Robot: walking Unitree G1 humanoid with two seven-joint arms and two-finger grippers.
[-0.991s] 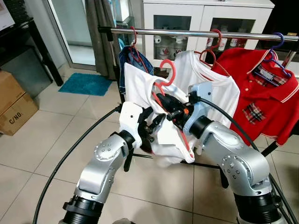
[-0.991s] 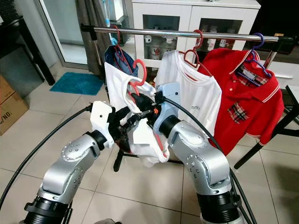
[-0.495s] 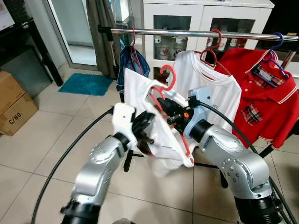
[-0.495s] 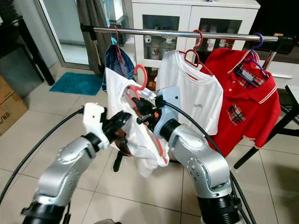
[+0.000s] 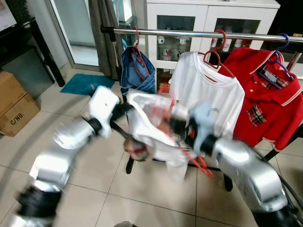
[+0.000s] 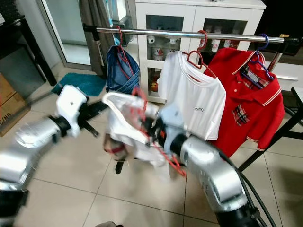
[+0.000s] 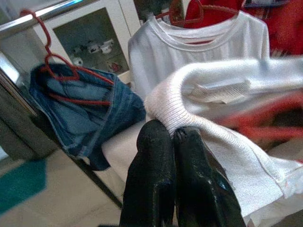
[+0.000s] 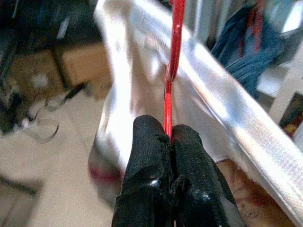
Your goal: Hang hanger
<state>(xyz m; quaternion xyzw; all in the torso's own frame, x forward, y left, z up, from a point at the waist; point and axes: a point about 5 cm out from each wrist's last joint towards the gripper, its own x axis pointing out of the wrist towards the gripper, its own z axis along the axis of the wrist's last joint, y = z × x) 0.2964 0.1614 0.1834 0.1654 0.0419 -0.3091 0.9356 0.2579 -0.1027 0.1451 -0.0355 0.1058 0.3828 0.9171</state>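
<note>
- Right gripper (image 8: 164,137) is nearest, its two black fingers pinched tight on the thin red hanger (image 8: 171,61); the wire runs straight up out of the fingertips.
- That hanger carries the white shirt (image 5: 151,125), held in mid-air between the two arms, below and in front of the rail; everything here is smeared with motion blur.
- Left gripper (image 7: 171,135) has its fingers pressed together with no gap, their tips touching the shirt's ribbed white collar (image 7: 189,109); whether any cloth is caught between them I cannot tell.
- Left arm (image 5: 71,142) reaches in from the robot's left, right arm (image 5: 241,165) from the right, over a pale tiled floor (image 5: 75,189).
- Far left on the floor, a cardboard box (image 5: 14,111) with dark print that looks like "C/NO."
- Further back, the metal rail (image 5: 189,34) runs across. At its left end hangs a blue denim garment (image 5: 138,71) on a red hanger.
- Mid-rail, a white T-shirt (image 5: 208,94) on a red hanger, with tiny chest lettering too small to read.
- At the right end, a red polo (image 5: 270,104) with a plaid pocket, on a purple hanger.
- Behind it all, a white glass-door cabinet (image 5: 208,14) and a teal mat (image 5: 83,84) by the doorway.
</note>
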